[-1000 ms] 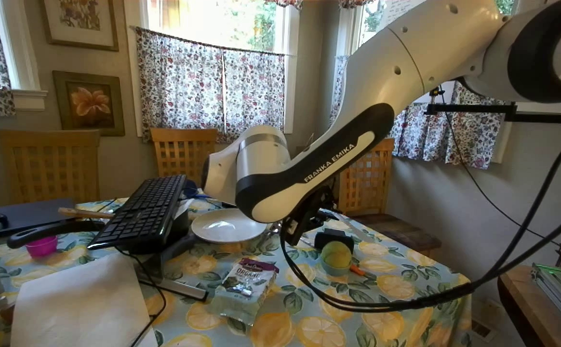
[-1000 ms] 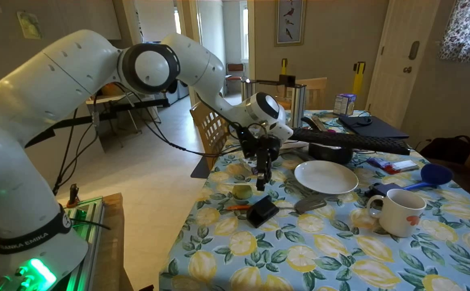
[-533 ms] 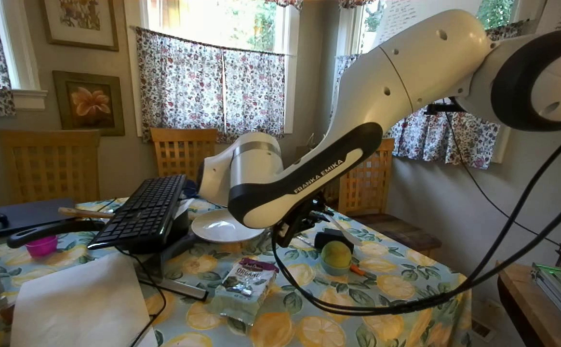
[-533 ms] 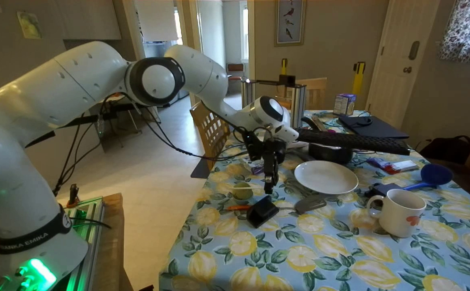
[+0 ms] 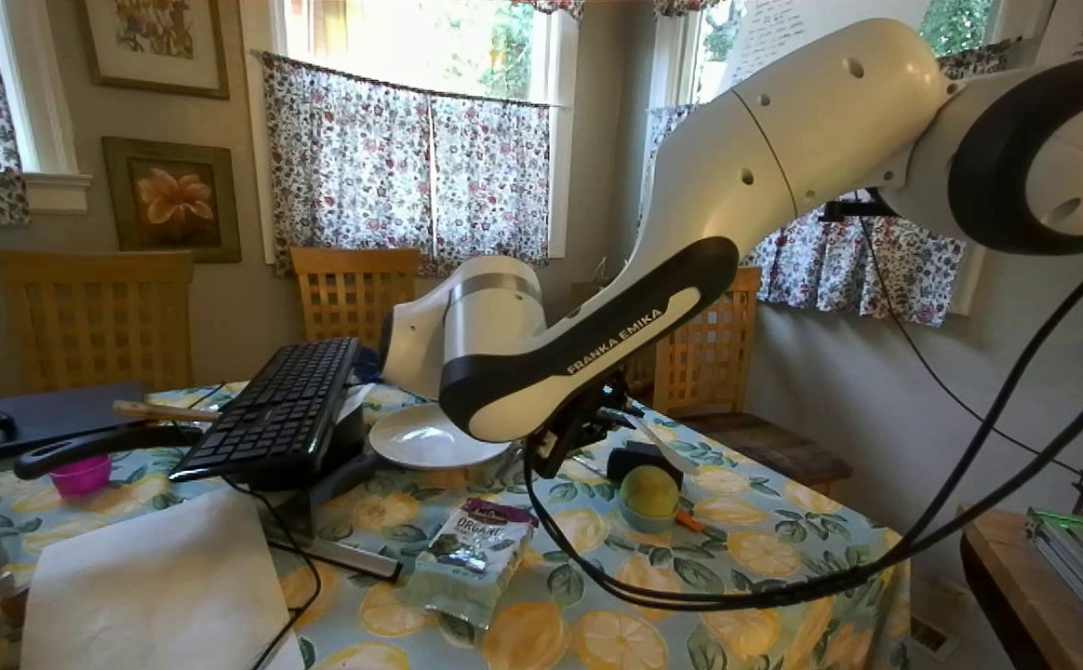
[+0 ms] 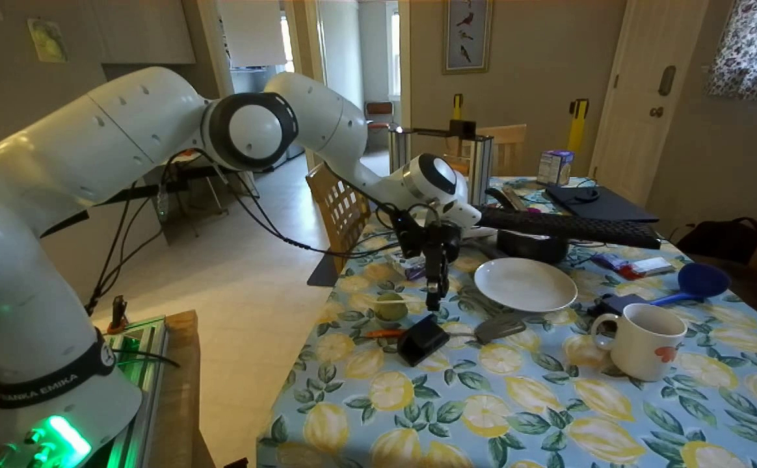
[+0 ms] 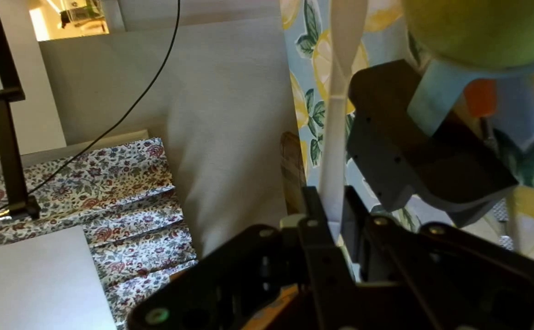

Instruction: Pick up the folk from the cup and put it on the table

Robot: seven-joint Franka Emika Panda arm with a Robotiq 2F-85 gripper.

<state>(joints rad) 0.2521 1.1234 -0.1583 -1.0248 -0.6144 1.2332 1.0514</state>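
Observation:
My gripper [image 7: 331,196] is shut on a long white plastic utensil [image 7: 336,119], the fork of the task; no tines show and its far end runs out of the wrist view. The utensil also shows as a thin white strip in both exterior views [image 5: 667,448] [image 6: 388,301]. The gripper [image 6: 433,303] holds it above the table [image 6: 482,448], close to a green ball and a black block. The cup [image 6: 648,344], white with a handle and a red heart, stands upright on the cloth, well away from the gripper. Nothing sticks out of its rim.
A white plate [image 6: 525,285] lies beyond the gripper. A black block [image 6: 422,340], a spatula [image 6: 499,328] and the green ball [image 5: 649,490] in a light blue bowl [image 5: 646,521] are below and nearby. A keyboard [image 5: 272,409], snack bag [image 5: 476,558] and blue ladle [image 6: 702,282] stand farther off.
Over the first half second the arm came down slightly and shifted sideways toward the plate's side, carrying the utensil. Since then it has stayed nearly still. The objects on the table have not moved.

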